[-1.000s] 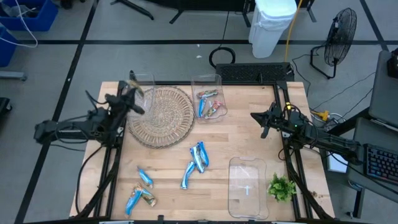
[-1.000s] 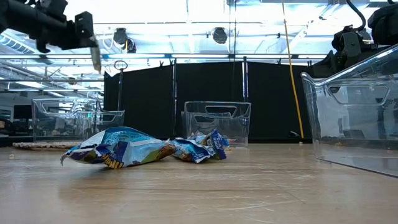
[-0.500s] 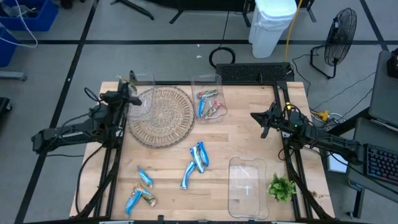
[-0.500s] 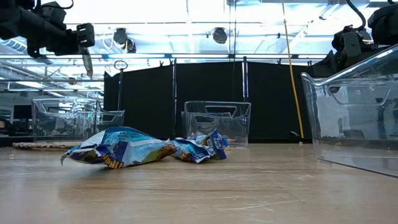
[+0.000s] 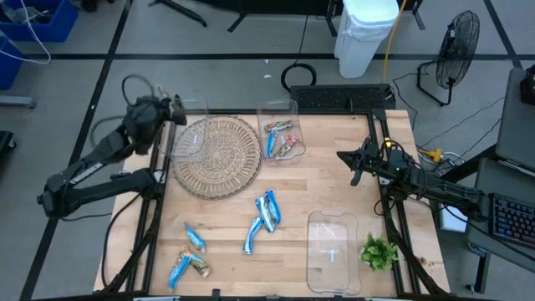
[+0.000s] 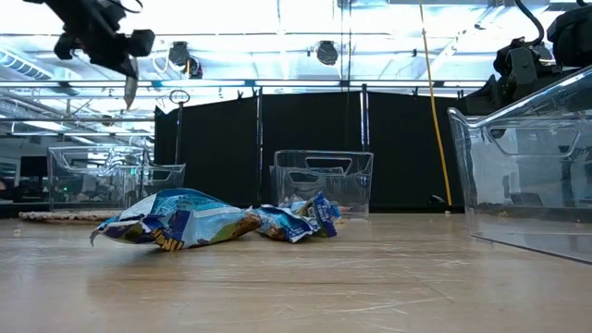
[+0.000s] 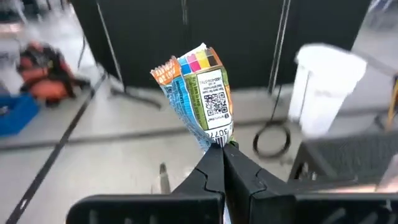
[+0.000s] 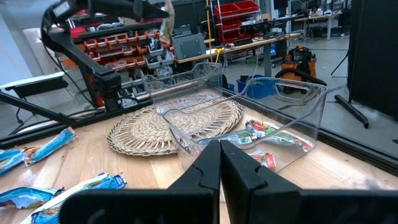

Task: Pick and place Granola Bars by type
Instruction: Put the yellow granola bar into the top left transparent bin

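My left gripper [image 5: 175, 107] is up in the air at the table's far left corner, beside the far-left clear bin [image 5: 191, 127], and is shut on a granola bar [image 7: 198, 93] with a blue wrapper and a coloured end. The low view shows the same bar [image 6: 129, 91] high above the table. More blue bars [image 5: 266, 211] [image 5: 192, 239] [image 5: 185, 267] lie flat on the wood. Several wrapped bars rest in a second clear bin [image 5: 280, 140] at the far middle. My right gripper [image 5: 352, 164] waits shut at the right edge, holding nothing. My left gripper pinches one crimped end of the bar's wrapper [image 7: 217, 138] between its two fingertips. The fingers point toward the table's far side, slightly downward. The rest of the bar sticks out beyond the fingertips, lifted clear of the table and the bins.
A round woven mat [image 5: 217, 157] lies between the two far bins. A third clear bin [image 5: 333, 251] stands at the near right, with a green sprig [image 5: 378, 252] beside it. Bare wood lies in the table's middle.
My left gripper, still shut on the bar, has risen and swung toward the table's far left corner. It has tipped up from pointing slantwise downward to nearly level. The bar has gone up with it. My right arm has kept still.
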Controlling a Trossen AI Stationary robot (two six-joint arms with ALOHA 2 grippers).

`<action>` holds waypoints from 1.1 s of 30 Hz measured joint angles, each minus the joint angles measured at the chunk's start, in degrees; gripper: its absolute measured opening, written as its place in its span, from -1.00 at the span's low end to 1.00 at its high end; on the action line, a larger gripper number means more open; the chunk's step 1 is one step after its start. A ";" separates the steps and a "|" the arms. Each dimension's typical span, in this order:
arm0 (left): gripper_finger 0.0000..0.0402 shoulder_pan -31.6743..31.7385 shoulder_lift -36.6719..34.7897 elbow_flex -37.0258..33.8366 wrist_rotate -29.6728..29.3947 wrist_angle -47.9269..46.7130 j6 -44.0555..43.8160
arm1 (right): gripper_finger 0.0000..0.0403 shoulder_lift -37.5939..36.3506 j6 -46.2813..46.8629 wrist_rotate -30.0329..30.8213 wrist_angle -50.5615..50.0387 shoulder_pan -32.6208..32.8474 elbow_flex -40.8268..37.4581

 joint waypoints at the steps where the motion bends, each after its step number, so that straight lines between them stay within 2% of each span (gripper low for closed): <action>1: -1.00 2.31 1.96 1.25 3.13 -1.46 -0.53 | -1.00 -0.01 0.00 0.00 -0.01 0.01 0.00; 4: -1.00 8.86 7.65 2.71 14.03 -4.09 -0.76 | -1.00 -0.02 0.00 0.00 0.00 0.02 0.00; 6: -1.00 9.60 9.81 3.23 11.89 -8.17 -0.26 | -1.00 0.00 0.00 -0.02 0.00 0.00 0.00; 9: -1.00 6.20 12.48 5.07 7.20 -10.77 -1.42 | -1.00 0.00 -0.02 0.02 0.02 0.00 0.00; 15: -1.00 6.58 15.23 5.04 14.94 -18.50 -7.28 | -1.00 0.31 -0.02 0.02 -0.04 -0.05 0.00; 22: -1.00 6.13 19.99 4.85 15.62 -27.50 -12.12 | -1.00 0.29 -0.02 0.02 -0.04 -0.05 0.00; 33: -0.99 6.11 23.60 4.85 17.25 -30.57 -13.79 | -1.00 0.29 -0.02 0.02 -0.02 -0.05 0.00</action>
